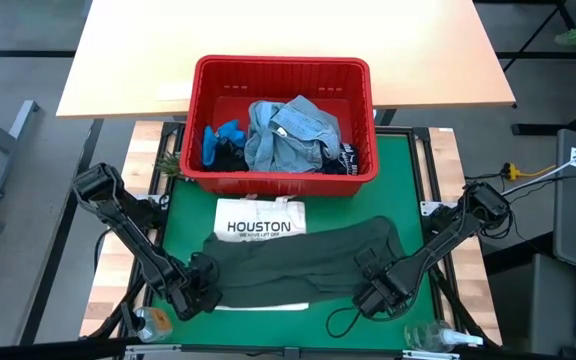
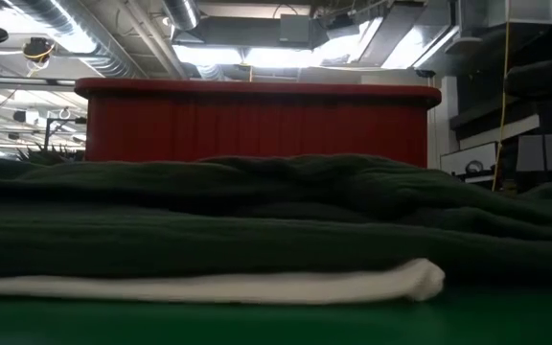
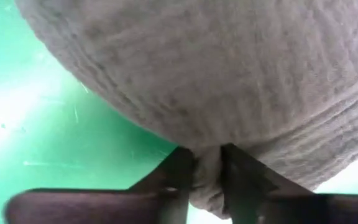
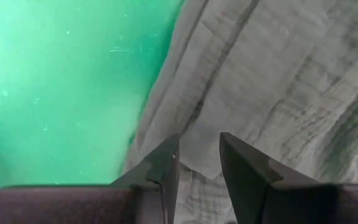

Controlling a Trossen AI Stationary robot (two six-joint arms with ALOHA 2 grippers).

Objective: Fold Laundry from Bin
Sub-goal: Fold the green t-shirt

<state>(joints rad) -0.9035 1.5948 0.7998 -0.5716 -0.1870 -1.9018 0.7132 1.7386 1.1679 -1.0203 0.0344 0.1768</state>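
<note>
Left claw (image 1: pixel 200 283): down at the near-left end of the dark green garment (image 1: pixel 303 258); in its wrist view the two fingers (image 3: pixel 180 171) are pinched on a fold of the cloth.
Right claw (image 1: pixel 373 293): down at the garment's near-right end; its wrist view shows the fingers (image 4: pixel 166 163) part-way apart with a layer of the fabric edge lying between them; whether they press it I cannot tell.
Dark green garment: spread flat across the green desk (image 1: pixel 408 170), partly covering a white tote bag (image 1: pixel 260 222) printed HOUSTON, whose pale edge also shows under the near hem.
Bin (image 1: pixel 284 72): red basket at the far side of the desk, holding a light blue denim shirt (image 1: pixel 293 130), a bright blue piece (image 1: pixel 218 143) and something dark (image 1: pixel 343 160).
Handling: the green fabric looks soft, limp and light, with a ribbed weave that should not slip. It will sag between holds, so it is best taken at corners or hem, both ends lifted together.
Risk: pinching the tote along with the hem.
</note>
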